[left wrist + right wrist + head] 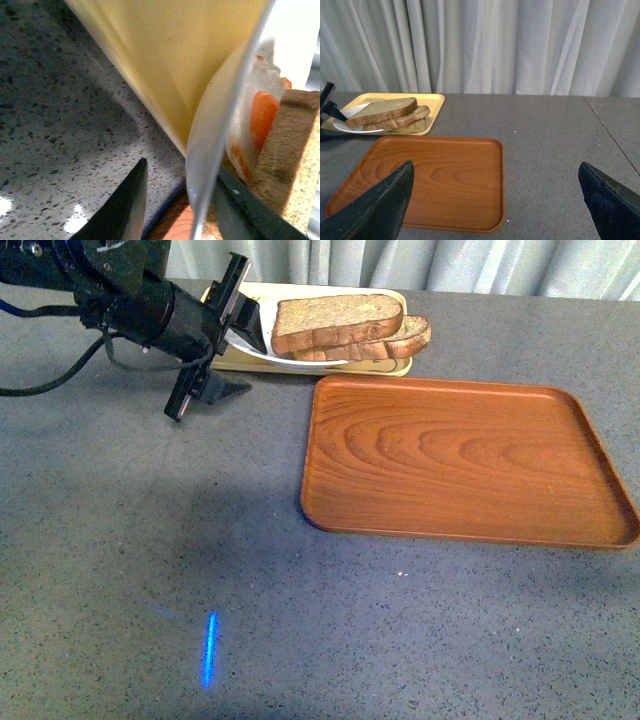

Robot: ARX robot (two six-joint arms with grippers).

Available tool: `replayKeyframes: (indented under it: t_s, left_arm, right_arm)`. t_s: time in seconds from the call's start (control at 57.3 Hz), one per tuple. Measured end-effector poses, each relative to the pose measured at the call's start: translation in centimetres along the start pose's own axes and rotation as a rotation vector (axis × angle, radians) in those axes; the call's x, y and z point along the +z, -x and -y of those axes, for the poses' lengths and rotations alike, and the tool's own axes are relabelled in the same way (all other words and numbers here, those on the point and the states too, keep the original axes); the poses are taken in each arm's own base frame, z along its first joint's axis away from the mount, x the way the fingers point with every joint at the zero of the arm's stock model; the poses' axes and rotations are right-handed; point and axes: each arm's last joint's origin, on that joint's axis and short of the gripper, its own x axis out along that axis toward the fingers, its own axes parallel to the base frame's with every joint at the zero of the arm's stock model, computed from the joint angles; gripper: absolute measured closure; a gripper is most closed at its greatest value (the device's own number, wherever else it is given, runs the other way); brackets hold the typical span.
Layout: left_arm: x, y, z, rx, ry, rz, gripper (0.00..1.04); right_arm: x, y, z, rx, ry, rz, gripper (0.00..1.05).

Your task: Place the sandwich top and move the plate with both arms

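The sandwich top, a thick brown slice, lies on a thinner slice on the white plate. The plate rests on the pale yellow tray at the back. My left gripper is open at the plate's left edge. In the left wrist view the plate rim runs between the two fingers, with bread and an orange filling just beyond. My right gripper is open and holds nothing, well back from the sandwich top and plate; it is outside the front view.
A brown wooden tray lies on the grey table in front of and to the right of the yellow tray; it also shows under the right gripper. A grey curtain hangs behind the table. A blue light streak marks the near tabletop.
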Motion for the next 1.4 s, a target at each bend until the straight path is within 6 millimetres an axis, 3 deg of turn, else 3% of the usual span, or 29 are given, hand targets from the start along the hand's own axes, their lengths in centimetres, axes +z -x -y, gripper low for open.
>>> replayKeyframes:
  t_s: [0.122,0.244,0.279,0.384,0.488,0.733,0.767,0.855,0.959,1.064,1.273,1.395]
  left_arm:
    - [-0.2,1.4,-1.2,-0.022,-0.010,0.015,0.37]
    - [-0.1,6.1,-2.9,-0.086,-0.042,0.074,0.10]
    - [-0.2,7.3,-3.3,-0.100,-0.054,0.089,0.07]
    - [-0.8,12.5,-5.5,-0.126,-0.081,0.143,0.09]
    - [-1.6,16.2,-7.2,-0.142,-0.103,0.186,0.09]
    - [-4.5,21.8,-8.5,-0.201,-0.189,0.249,0.09]
    - [-4.8,22.1,-8.8,-0.202,-0.274,0.333,0.12]
    - [-6.0,23.8,-9.6,-0.189,-0.618,0.731,0.28]
    - [-7.3,26.1,-10.1,-0.121,-0.913,0.955,0.46]
    - [-8.5,27.4,-10.7,-0.053,-1.078,0.998,0.64]
    - [-10.3,28.8,-12.2,-0.002,-1.154,0.993,1.00]
    - [-11.1,29.5,-12.8,0.003,-1.162,0.995,1.03]
  right_arm:
    - [0.0,0.0,0.0,0.000,0.000,0.000,0.09]
    - [0.0,0.0,0.0,0.000,0.000,0.000,0.09]
    - [0.0,0.0,0.0,0.000,0.000,0.000,0.09]
    - [0.0,0.0,0.0,0.000,0.000,0.000,0.09]
    - [0.0,0.0,0.0,0.000,0.000,0.000,0.09]
    - [0.0,0.0,0.0,0.000,0.000,0.000,0.09]
    - [0.0,0.0,0.0,0.000,0.000,0.000,0.09]
    - [0.0,0.0,0.0,0.001,0.000,0.000,0.09]
    - [0.0,0.0,0.0,0.000,0.000,0.000,0.09]
    - [0.0,0.0,0.0,0.001,0.000,0.000,0.09]
    - [0.0,0.0,0.0,0.001,0.000,0.000,0.09]
    - [0.0,0.0,0.0,0.001,0.000,0.000,0.09]
